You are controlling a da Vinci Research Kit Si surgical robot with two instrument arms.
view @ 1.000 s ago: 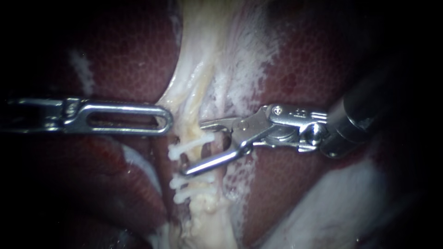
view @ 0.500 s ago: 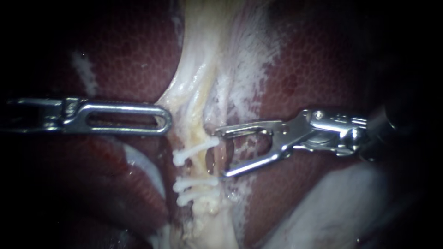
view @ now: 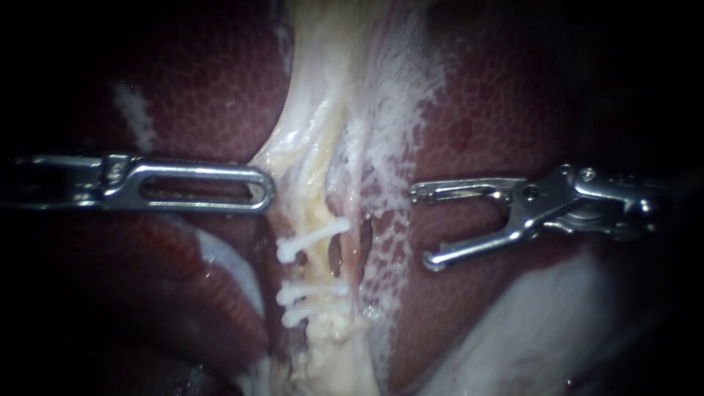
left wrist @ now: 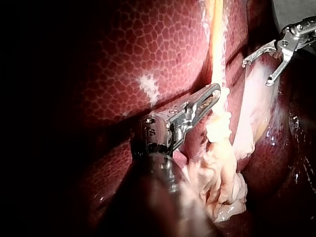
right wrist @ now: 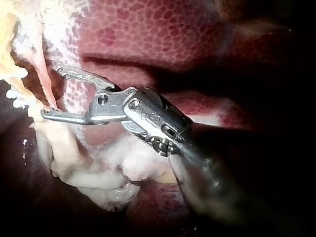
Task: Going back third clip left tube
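Liver (view: pixel 205 95): dark maroon-red with fine honeycomb mottling and lighter cell outlines; a white streak (view: pixel 133 114) on it. Pale tissue (view: pixel 293 139): glossy cream-white, with frayed white film speckling the red beside it. Tube (view: pixel 317 213): yellowish cream. Clips (view: pixel 312 236): plain white. Left instrument (view: pixel 265 194) and right instrument (view: pixel 422 226): bright silver metal, shafts dark.

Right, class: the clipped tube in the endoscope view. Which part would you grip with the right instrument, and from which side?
Probably the bare stretch of the tube between the upper clip and the two lower clips, coming from the view's right. The right instrument faces it from there with open, empty jaws, and a dark gap beside the tube gives one jaw room.
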